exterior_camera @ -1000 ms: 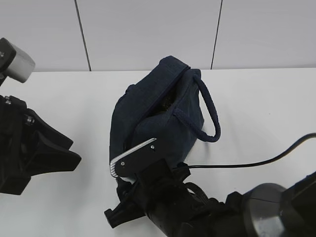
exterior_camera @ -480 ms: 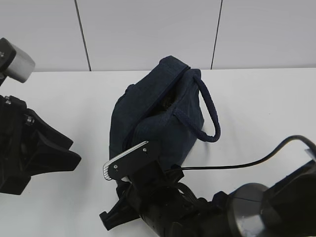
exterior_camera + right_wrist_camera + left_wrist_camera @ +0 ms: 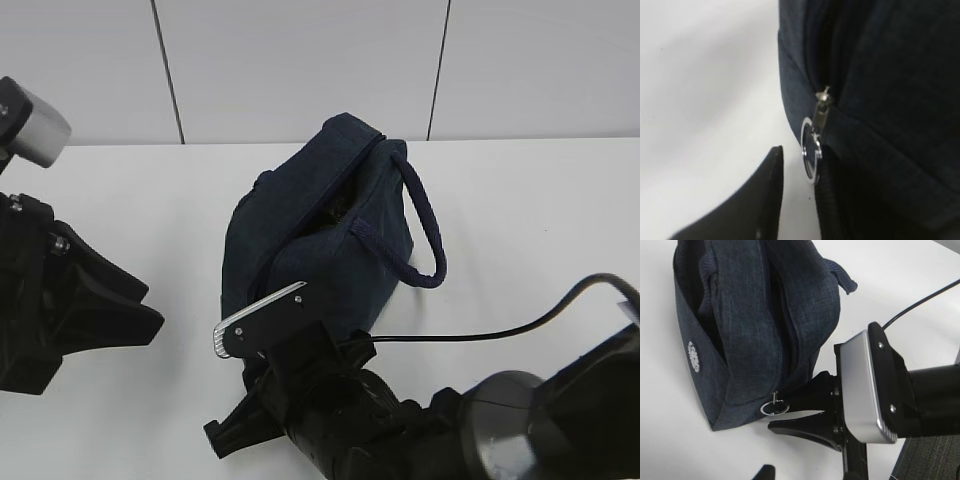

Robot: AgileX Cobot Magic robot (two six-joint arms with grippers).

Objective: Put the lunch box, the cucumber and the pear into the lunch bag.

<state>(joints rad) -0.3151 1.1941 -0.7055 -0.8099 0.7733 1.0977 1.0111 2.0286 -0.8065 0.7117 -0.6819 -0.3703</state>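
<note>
The right arm reaches in low from the near right of the table, its wrist turned so the right gripper (image 3: 790,415) lies nearly flat against the near end of the bag (image 3: 320,235), with one black cable (image 3: 480,335) trailing off to the right behind it. Its two fingers (image 3: 747,200) are narrowly apart and straddle the silver ring pull (image 3: 810,157); the ring sits between them, close against the inner one, but whether it is actually pinched cannot be told. The left arm stands well off on the left side of the table, its left gripper (image 3: 120,320) pointing toward the bag with nothing between the tips; how wide it stands cannot be made out. There is one bag, navy, slumped in the middle of the table (image 3: 520,220), its zipper parted along the top and one loop handle (image 3: 425,235) hanging on its right side.
</note>
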